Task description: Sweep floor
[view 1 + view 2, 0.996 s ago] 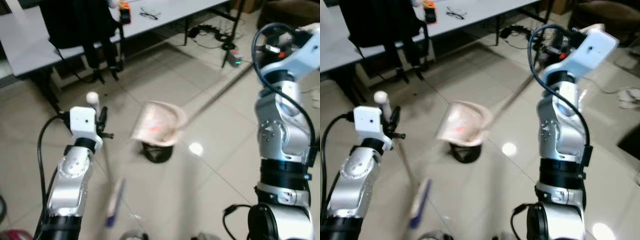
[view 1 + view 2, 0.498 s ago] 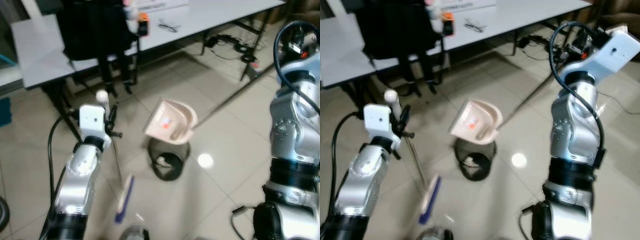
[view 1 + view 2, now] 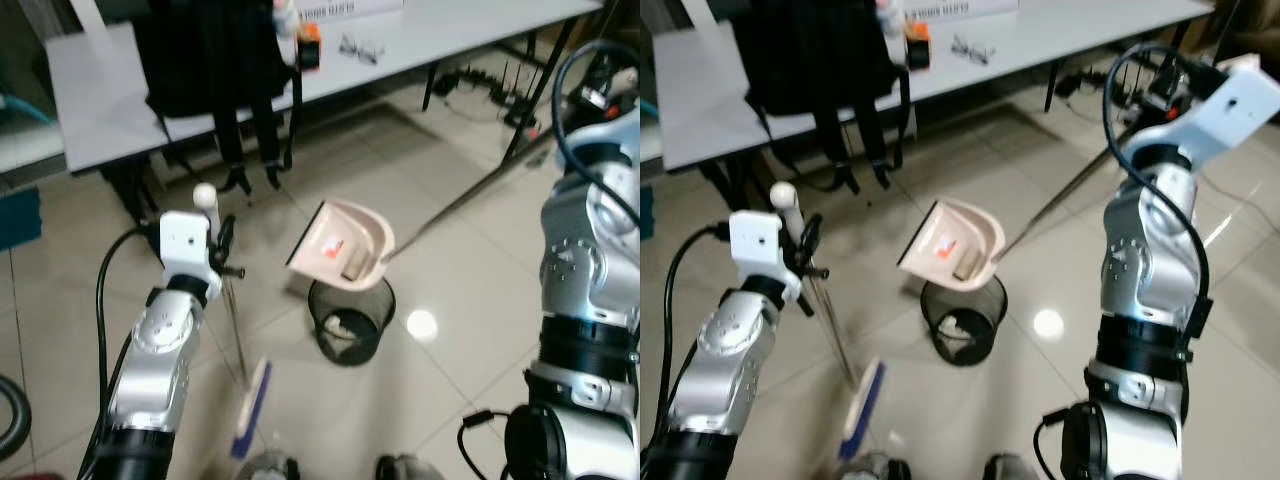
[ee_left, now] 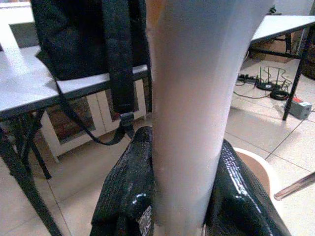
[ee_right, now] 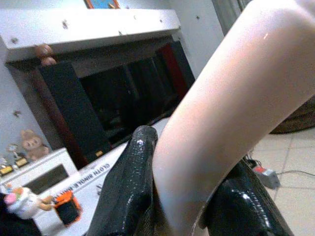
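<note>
The right gripper, jaws clamped on the dustpan handle, is holding the dustpan tilted directly above the wastebasket. The left gripper, jaws closed on the broom handle, is keeping the broom head down on the floor beside it.

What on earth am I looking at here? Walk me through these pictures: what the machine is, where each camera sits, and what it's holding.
This is a humanoid robot with two silver arms, seen through its own cameras. The two wide pictures come from its head, looking down at a tiled floor. The two close-ups come from cameras on its wrists, looking along each gripper's black fingers.

The left gripper is shut on the broom, whose pale handle fills the left wrist view. The right gripper is shut on the long handle of the dustpan. The pan hangs tilted above a black mesh bin and is empty; something pale lies in the bin.

Behind stands a white table with a black backpack, a small orange object and glasses. Cables lie on the floor under it.
</note>
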